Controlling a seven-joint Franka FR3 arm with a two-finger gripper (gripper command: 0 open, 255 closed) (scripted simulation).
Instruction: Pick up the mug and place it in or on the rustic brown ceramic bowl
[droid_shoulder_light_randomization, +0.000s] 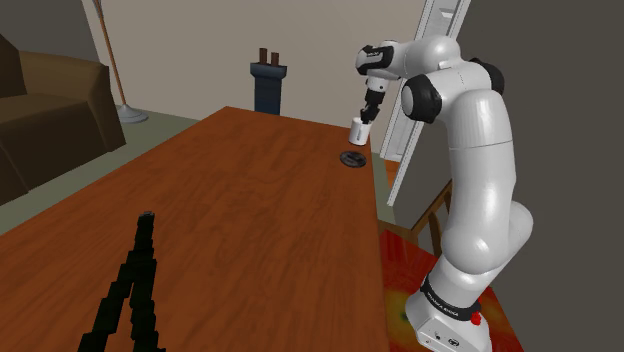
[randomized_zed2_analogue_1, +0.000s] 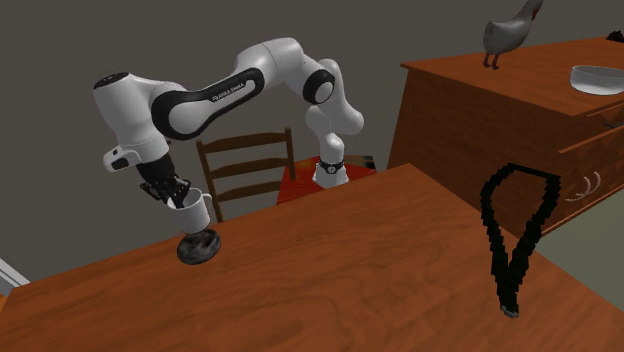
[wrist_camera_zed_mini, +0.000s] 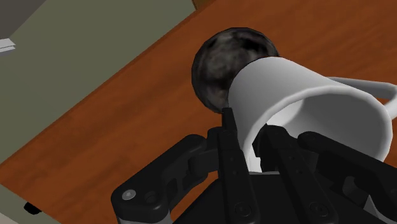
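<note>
Wooden table (droid_shoulder_light_randomization: 250, 220), item: white mug (wrist_camera_zed_mini: 305, 95), rim wall clamped in gripper (wrist_camera_zed_mini: 251, 137).
Dark bowl (wrist_camera_zed_mini: 222, 60) sits just beyond the jaws; I should centre, lower gently, then release.

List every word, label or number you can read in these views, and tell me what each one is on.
Pale lettering on the arm's dark forearm: too small to read.
Pale lettering on the dark base ring above the stand: too blurred to read.
No text on the white mug, the dark bowl or the hand.
</note>
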